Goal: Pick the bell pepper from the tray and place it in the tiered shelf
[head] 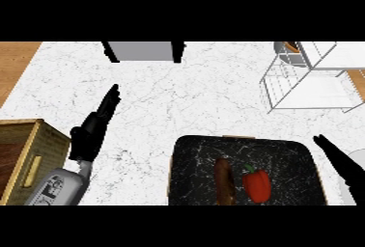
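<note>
Red bell pepper (257, 185) lies on the dark tray (196, 159), just right of a brown sausage (224, 181), as I see from the head view. My left robot hand (91, 130) rests released, left of the tray. My right robot hand (341, 161), fingers straight, sits at the tray's right edge. Beyond the tray, far right, stands the white tiered shelf (310, 79) on the table (185, 96).

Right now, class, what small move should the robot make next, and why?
Probably bring the right hand leftward over the bell pepper. The pepper lies ungrasped on the tray beside a sausage, and that hand is open just off the tray's right edge, nearer than the left hand.
</note>
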